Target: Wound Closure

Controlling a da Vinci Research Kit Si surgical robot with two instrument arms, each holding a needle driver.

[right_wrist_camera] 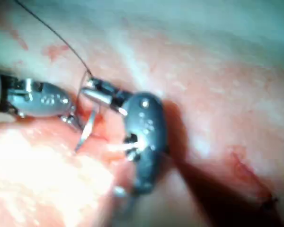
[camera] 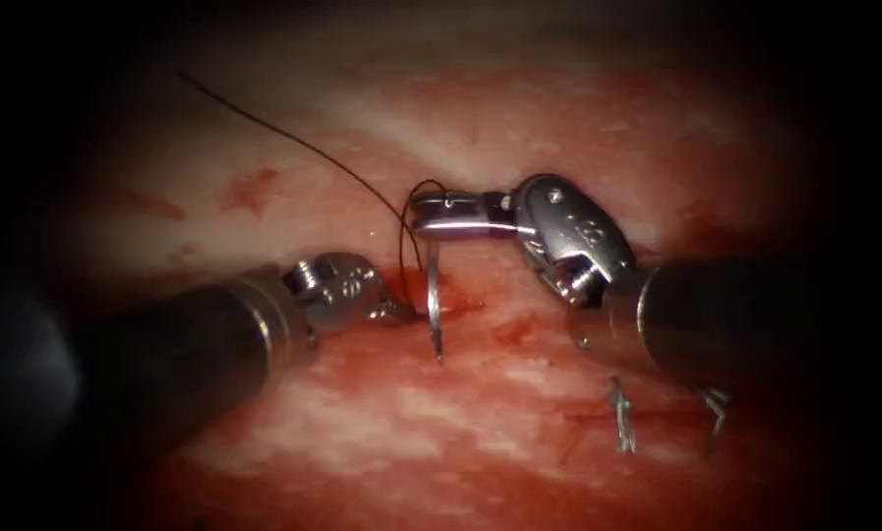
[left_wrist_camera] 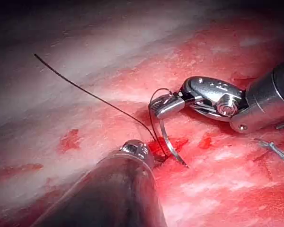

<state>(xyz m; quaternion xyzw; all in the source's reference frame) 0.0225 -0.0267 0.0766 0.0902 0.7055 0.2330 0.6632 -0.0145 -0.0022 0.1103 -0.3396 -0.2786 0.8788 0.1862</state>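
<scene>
1. Endoscope view: your right pincer [camera: 439, 214] is clamped on the needle [camera: 434, 295] near its thread end, and the needle hangs straight down from it. The sharp tip is free, just above the tissue [camera: 382, 423] and not in it.
2. Your left pincer [camera: 393, 311] sits just left of the needle, tip down at the wet red patch of the cut [camera: 460, 300]. Whether it is open or closed on tissue, you cannot tell; the tips are buried in the red fluid [camera: 514, 329].
3. Risk: the grip is far back on the curve. Pressing the tip down from here could make the needle swivel in the pincer and enter skewed.
4. Risk: the thread [camera: 293, 138] loops over the right pincer and runs down between the two pincers. A wrist roll could wind it round the pincer or catch it under the needle.
5. Risk: the left pincer is nearly touching the needle. A small move of either could knock steel on steel and turn the needle.
6. Below your right pincer, the earlier stitch [camera: 619, 418] lies close under the shaft, which could snag it.
</scene>
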